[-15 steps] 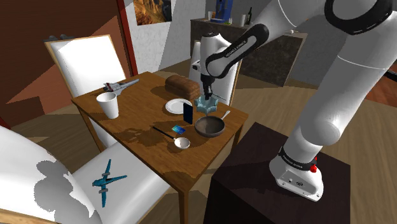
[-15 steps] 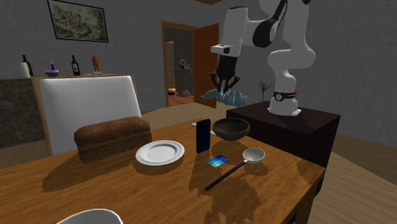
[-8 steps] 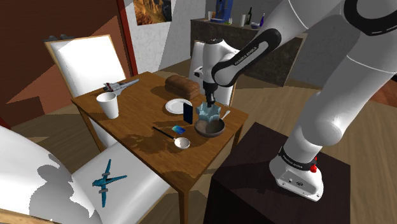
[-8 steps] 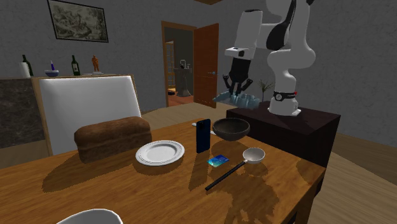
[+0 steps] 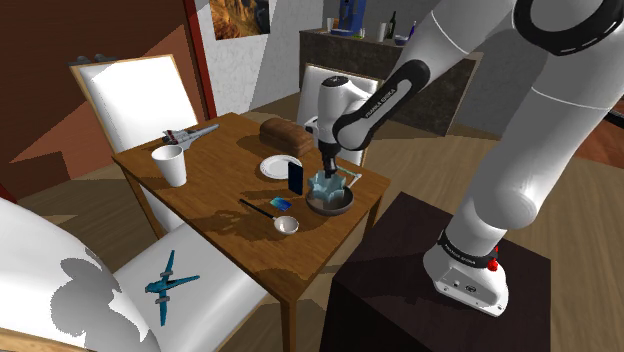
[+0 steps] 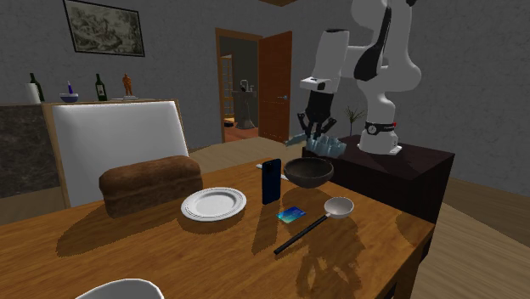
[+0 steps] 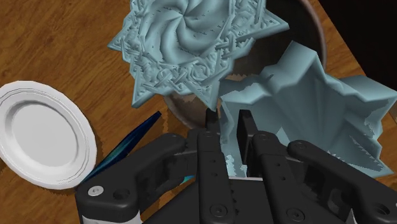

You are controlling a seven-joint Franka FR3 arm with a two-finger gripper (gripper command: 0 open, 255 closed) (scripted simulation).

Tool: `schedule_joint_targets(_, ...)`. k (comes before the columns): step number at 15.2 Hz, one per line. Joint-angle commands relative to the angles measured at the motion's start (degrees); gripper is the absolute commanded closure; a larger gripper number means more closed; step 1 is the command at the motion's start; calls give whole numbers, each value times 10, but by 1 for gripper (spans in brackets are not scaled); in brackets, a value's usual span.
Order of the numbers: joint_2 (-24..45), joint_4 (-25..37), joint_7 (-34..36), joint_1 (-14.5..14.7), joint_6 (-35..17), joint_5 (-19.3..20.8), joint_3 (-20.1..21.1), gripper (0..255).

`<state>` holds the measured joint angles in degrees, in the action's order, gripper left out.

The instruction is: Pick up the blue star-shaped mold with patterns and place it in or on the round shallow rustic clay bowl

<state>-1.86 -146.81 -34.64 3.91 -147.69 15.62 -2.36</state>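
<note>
My gripper (image 7: 228, 137) is pinching the mold (image 7: 191, 48), a pale blue star, by one of its thin walls. The two black fingers (image 7: 211, 145) are pressed against that wall from either side. The mold's patterned face (swirls in the middle, lacy relief out to the points) is turned toward my wrist camera. It hangs right above the bowl (image 7: 313, 28), a dark brown round one whose rim peeks out past the star.

In the second exterior view the mold (image 6: 321, 145) sits just over the bowl (image 6: 308, 172), seemingly a little clear of its rim, with my gripper (image 6: 316, 134) pointing down at it. In the shoulder view the mold (image 5: 325, 186) overlaps the bowl (image 5: 332, 204).

Just beside the bowl a dark phone (image 5: 296, 177) stands upright on the wooden worktop (image 5: 210, 190). A blue card (image 5: 281, 204) and a white spoon (image 5: 287, 225) lie near the bowl. A white plate (image 5: 274, 167) rests past the phone from the bowl, and a brown loaf (image 5: 285, 135) lies farther off. A white cup (image 5: 170, 165) stands well apart from the bowl.
</note>
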Motion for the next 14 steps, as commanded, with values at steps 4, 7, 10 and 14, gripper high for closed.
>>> schedule_joint_targets(4, 38, -4, 18, -2, -43, 17, -2, 255)
schedule_joint_targets(7, 63, -5, 29, -3, -67, 30, -4, 255)
schedule_joint_targets(10, 66, -5, 31, -2, -70, 32, -5, 255)
schedule_joint_targets(14, 66, -5, 31, -2, -70, 32, -5, 255)
